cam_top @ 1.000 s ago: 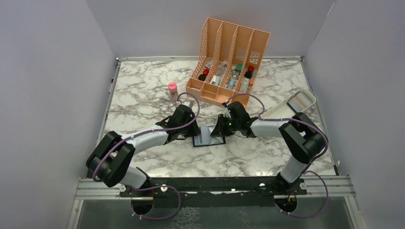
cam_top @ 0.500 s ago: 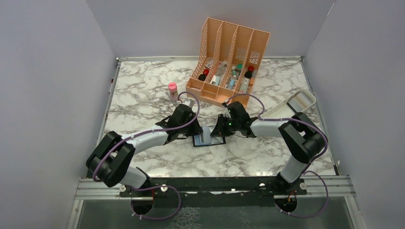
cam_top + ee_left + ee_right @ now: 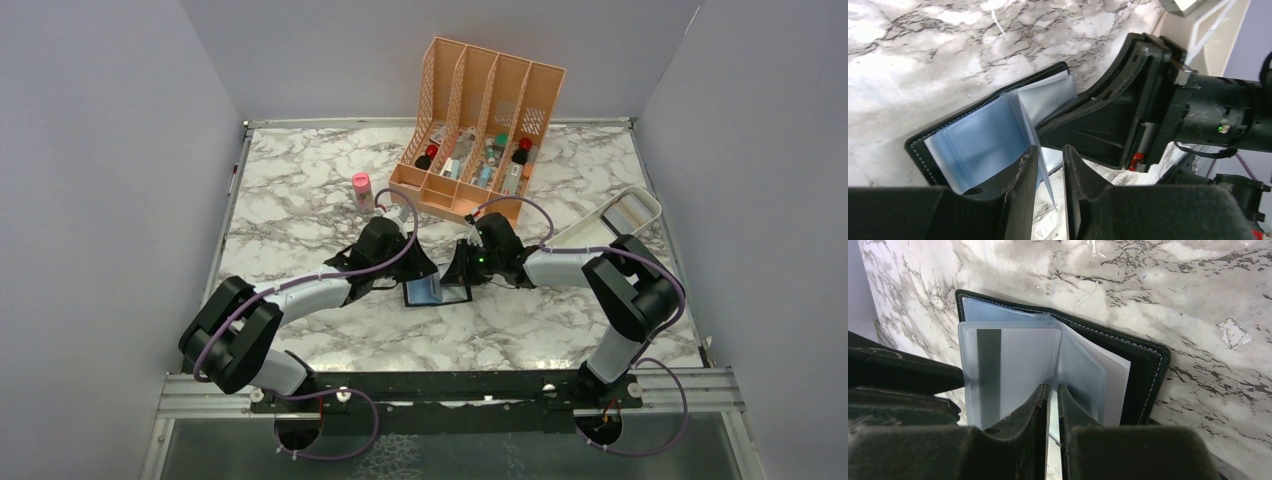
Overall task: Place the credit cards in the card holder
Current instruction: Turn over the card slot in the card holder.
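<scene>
Fingers on both arms are nearly together. The left gripper is pinching one clear sleeve of the card holder and standing it up, while the right gripper nips another leaf. The holder lies open about mid-table. One card with a dark stripe already sits in a sleeve. I can't spot any loose cards, so no idea how many are left.

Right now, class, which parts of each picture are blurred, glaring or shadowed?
Left wrist: the left gripper's fingers are dark and soft, the table glares white. Right wrist: the right gripper's fingers blurred, credit card sharp. Top external: even light, card holder small.
</scene>
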Robot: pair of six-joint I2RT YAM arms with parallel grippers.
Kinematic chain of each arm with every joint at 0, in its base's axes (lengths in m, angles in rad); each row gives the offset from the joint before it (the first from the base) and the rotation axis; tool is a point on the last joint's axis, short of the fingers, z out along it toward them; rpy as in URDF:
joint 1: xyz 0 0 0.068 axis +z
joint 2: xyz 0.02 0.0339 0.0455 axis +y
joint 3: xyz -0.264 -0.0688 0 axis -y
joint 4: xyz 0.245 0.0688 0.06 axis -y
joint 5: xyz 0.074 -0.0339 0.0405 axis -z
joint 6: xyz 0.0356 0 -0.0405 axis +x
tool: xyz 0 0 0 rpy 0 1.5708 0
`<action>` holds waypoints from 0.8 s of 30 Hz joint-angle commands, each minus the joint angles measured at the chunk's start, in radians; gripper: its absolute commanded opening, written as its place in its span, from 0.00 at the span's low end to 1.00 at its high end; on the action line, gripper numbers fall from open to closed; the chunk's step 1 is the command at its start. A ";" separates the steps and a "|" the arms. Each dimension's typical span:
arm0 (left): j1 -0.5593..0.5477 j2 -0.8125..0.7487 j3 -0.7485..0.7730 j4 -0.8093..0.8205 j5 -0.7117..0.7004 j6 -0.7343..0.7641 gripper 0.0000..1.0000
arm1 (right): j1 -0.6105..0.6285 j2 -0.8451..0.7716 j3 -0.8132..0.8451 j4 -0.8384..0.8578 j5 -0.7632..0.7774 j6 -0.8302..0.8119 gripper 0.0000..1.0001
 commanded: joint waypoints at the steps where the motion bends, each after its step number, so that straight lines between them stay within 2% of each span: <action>1: -0.004 -0.012 -0.010 0.080 0.062 -0.021 0.29 | 0.007 0.026 -0.002 0.005 -0.004 0.001 0.17; 9: -0.004 0.029 -0.008 0.111 0.072 -0.027 0.29 | 0.007 0.003 0.011 -0.028 0.015 -0.007 0.19; 24: -0.005 0.073 0.036 0.106 0.057 0.004 0.29 | 0.007 -0.180 0.017 -0.207 0.196 -0.077 0.26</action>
